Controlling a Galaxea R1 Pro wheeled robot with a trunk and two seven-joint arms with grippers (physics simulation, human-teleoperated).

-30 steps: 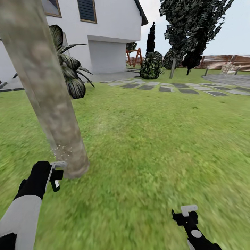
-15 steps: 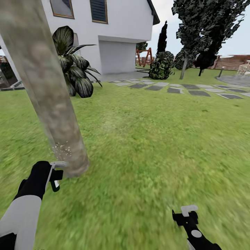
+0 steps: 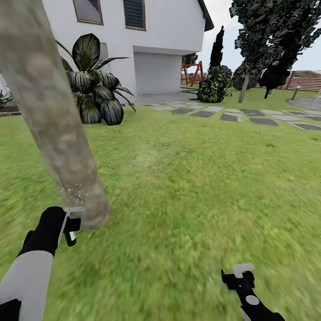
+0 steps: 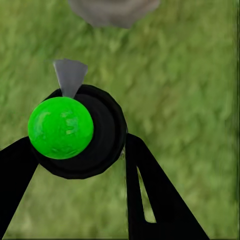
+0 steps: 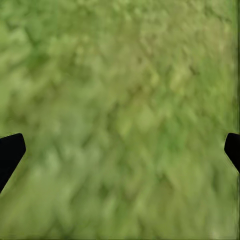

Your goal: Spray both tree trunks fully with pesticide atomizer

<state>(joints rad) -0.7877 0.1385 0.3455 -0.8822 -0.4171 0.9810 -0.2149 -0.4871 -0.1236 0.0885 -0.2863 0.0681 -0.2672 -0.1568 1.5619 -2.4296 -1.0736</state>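
Observation:
The tree trunk point(image 3: 58, 133), thick and mottled grey-brown, leans up the left of the head view from the lawn. My left gripper point(image 3: 67, 223) is shut on the pesticide atomizer point(image 3: 73, 213), just short of the trunk's base. Pale spray specks point(image 3: 72, 192) dot the bark above the nozzle. In the left wrist view the atomizer point(image 4: 75, 132) is a black round body with a green ball top, and its grey nozzle points at the trunk base point(image 4: 112, 10). My right gripper point(image 3: 240, 273) hangs open over the grass. A second tree point(image 3: 244, 87) with a blocky dark crown stands far back right.
A white house point(image 3: 165, 31) stands behind, with a broad-leaved dark plant point(image 3: 96, 84) before its wall. Grey stepping stones point(image 3: 232, 113) cross the lawn at the back right, near a dark shrub point(image 3: 213, 88) and the brown slat fence point(image 3: 307, 80). Open grass point(image 3: 200, 178) spreads to the right.
The camera has swung, so the house and plants slid rightward in the picture. Both grippers keep their pose. The spray specks sit slightly further left on the trunk.

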